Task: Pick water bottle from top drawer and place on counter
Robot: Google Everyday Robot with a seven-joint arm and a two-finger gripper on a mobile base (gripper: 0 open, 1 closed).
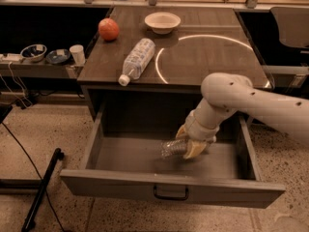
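The top drawer (145, 186) stands pulled open under the counter (212, 57), its black handle (171, 193) at the front centre. The small clear ribbed water bottle (171, 148) lies on its side inside the drawer, right of the middle. My gripper (189, 142) reaches down into the drawer from the right and is closed around the bottle's right end, holding it just off the drawer floor. The bottle's cap and label are hidden by the fingers (195, 150). The counter's bright ring (158, 67) shows on the tabletop.
A larger bottle with a white label (137, 59) lies on the counter's left front. An orange ball (108, 29) and a pale bowl (162, 21) sit at the back. A low shelf at the left holds bowls (34, 52) and a cup (77, 53). A black pole (41, 190) lies on the floor.
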